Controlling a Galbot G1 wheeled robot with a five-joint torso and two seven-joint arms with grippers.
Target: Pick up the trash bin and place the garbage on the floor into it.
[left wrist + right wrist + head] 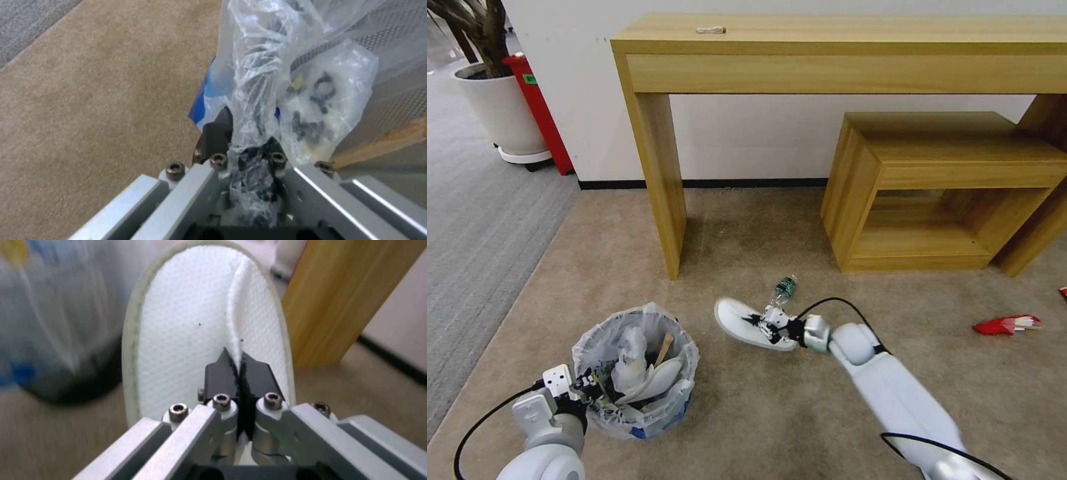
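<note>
A: Left gripper [582,385] was nearest the robot, fingers pinched on the rim and liner of the trash bin [635,370]. The bin sat near the floor [747,413], already holding 1 white slipper and a wooden stick [664,348].

B: Right side?

A: Right gripper [240,366] was clamped tight on the strap of the second slipper [750,323] — it hung just right of the bin. Green-label bottle [785,288] lay just beyond it, red-white cup [1006,325] well off to the right.

B: Risks?

A: My read: thin strap could slip from the pads, or the long sole could catch the bin rim — the first slipper crowds the opening. A liner-only grip might tear.
</note>
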